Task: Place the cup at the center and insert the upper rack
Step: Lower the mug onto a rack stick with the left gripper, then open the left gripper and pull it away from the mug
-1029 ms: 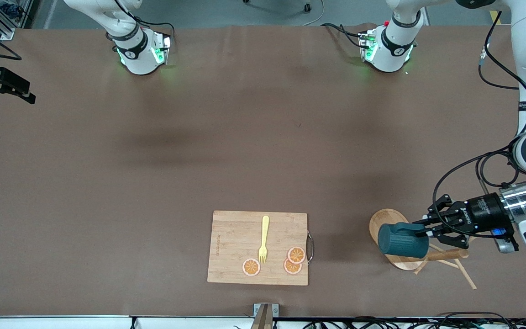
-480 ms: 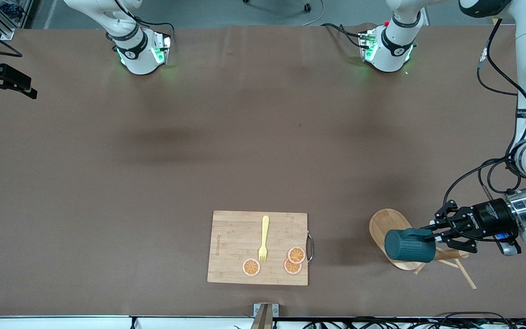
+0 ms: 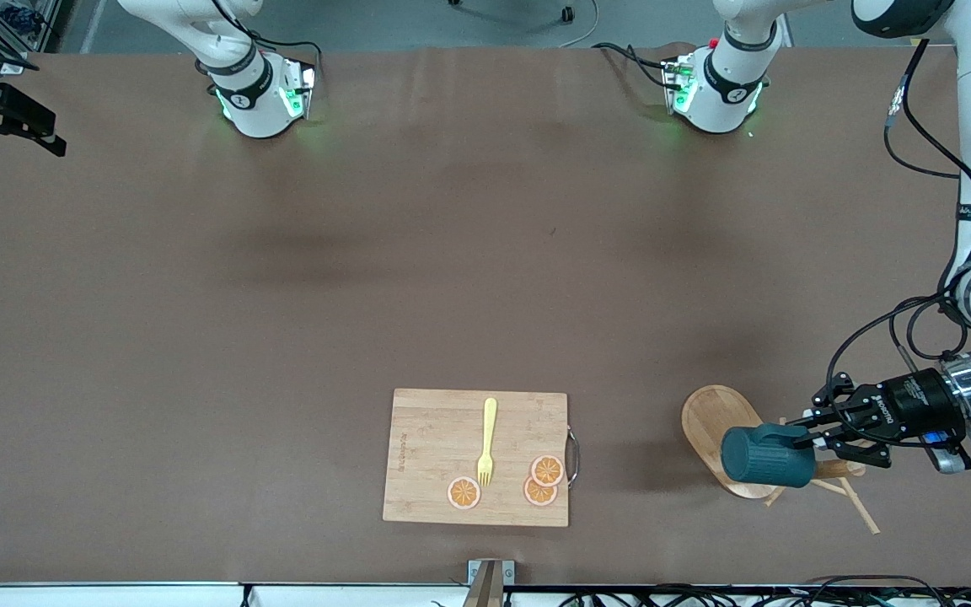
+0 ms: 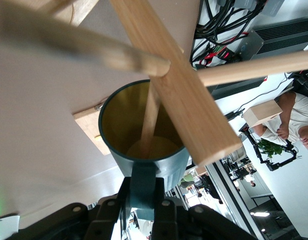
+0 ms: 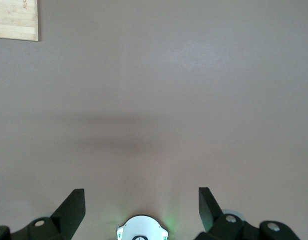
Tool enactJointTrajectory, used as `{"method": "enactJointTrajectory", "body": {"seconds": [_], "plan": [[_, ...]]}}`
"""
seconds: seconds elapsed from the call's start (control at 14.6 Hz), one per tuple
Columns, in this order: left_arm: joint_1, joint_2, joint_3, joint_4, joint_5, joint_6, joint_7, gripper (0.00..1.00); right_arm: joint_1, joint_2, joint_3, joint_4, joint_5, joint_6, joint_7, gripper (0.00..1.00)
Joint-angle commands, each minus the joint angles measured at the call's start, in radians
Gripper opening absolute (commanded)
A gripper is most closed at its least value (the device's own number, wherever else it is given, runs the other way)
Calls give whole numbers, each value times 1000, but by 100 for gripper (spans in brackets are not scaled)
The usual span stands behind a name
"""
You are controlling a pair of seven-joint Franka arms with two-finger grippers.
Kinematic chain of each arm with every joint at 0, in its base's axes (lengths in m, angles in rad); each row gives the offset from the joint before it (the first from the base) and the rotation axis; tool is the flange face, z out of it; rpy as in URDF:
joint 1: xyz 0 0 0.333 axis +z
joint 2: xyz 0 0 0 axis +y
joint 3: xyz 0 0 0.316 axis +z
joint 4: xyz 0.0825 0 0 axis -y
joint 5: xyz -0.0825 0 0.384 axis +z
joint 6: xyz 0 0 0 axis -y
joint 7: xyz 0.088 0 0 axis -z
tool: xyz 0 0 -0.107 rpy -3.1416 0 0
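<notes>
Left gripper (image 3: 818, 432) clamps the teal mug's (image 3: 766, 456) handle, hiding the mug tree's (image 3: 720, 421) post. At ten o'clock we see the right gripper (image 5: 141, 204) waiting, fingers apart.

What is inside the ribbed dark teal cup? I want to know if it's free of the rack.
A thin wooden peg of the light wooden mug tree reaches into the cup; its mustard-yellow inside otherwise looks empty.
</notes>
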Motion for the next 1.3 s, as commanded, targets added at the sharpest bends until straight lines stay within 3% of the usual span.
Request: {"method": "enactJointTrajectory", "body": {"seconds": [0.0,0.34,0.55,0.75,0.82,0.89,1.23], "plan": [[15,15,-6,17,-14,-19,44,1,-7,-16,3,-26,-19,23,6,100],[35,30,-6,11,-14,-39,103,5,-32,-16,0,-29,-18,29,17,100],[38,38,-6,11,-14,-39,104,12,-32,-16,0,-29,-18,43,16,100],[39,44,-6,11,-11,-39,144,51,-30,-15,0,-31,-12,64,16,100],[41,41,-6,11,-10,-39,147,71,-30,-15,0,-31,-7,69,16,100],[42,36,-6,11,-8,-39,146,97,-32,-15,0,-32,-5,75,16,100],[56,9,-6,12,-5,-89,140,100,-30,-15,-2,-45,8,75,17,100]]}}
